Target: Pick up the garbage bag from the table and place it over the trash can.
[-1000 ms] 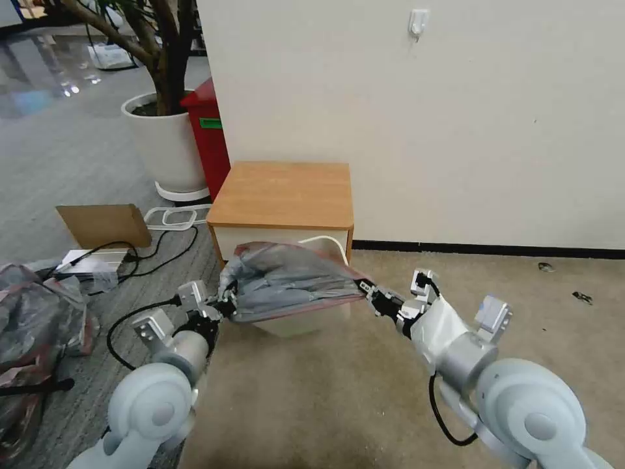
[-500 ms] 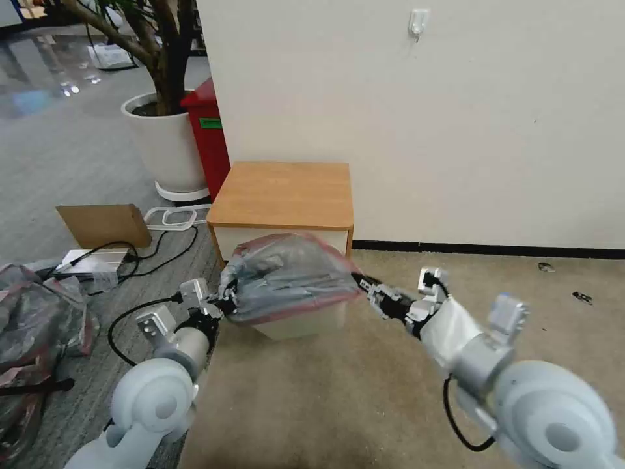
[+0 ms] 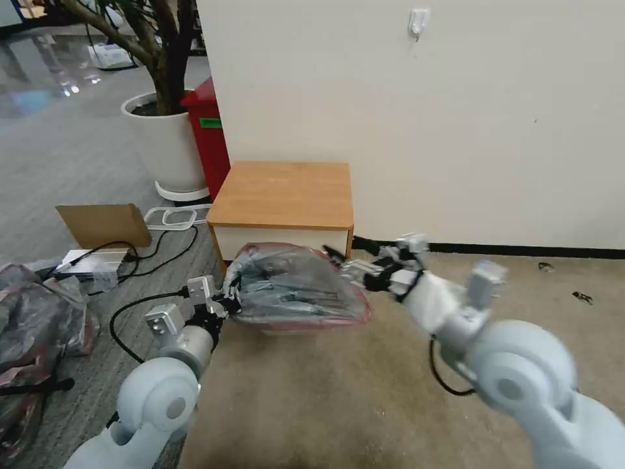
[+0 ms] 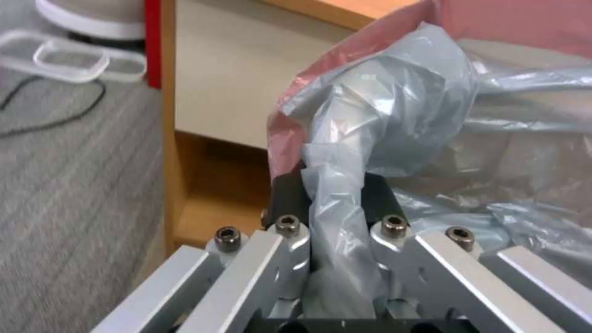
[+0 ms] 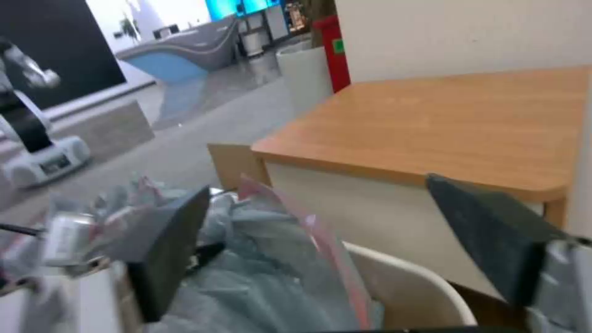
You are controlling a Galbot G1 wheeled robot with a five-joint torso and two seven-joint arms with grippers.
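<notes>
The garbage bag [image 3: 296, 292], grey crinkled plastic with a pink-red rim, lies draped over the trash can, on the floor in front of the table [image 3: 283, 192]. In the head view the bag covers nearly all of the trash can; its cream rim [image 5: 425, 284] shows in the right wrist view beside the bag's pink edge [image 5: 321, 240]. My left gripper [image 3: 228, 303] is at the bag's left side, shut on a bunched fold of the bag [image 4: 345, 152]. My right gripper [image 3: 345, 255] hovers open at the bag's far right corner, near the table's front, with nothing between its fingers [image 5: 166, 245].
A tall red bin [image 3: 208, 137] and a white plant pot [image 3: 166, 140] stand left of the table by the wall. Cardboard [image 3: 104, 225], cables [image 3: 153, 251] and a heap of similar bags [image 3: 36, 319] lie on the left floor. Bare carpet stretches to the front and right.
My right gripper has let go of the bag's rim, opened and risen toward the table. The bag has sunk lower over the can. My left gripper still holds it.
</notes>
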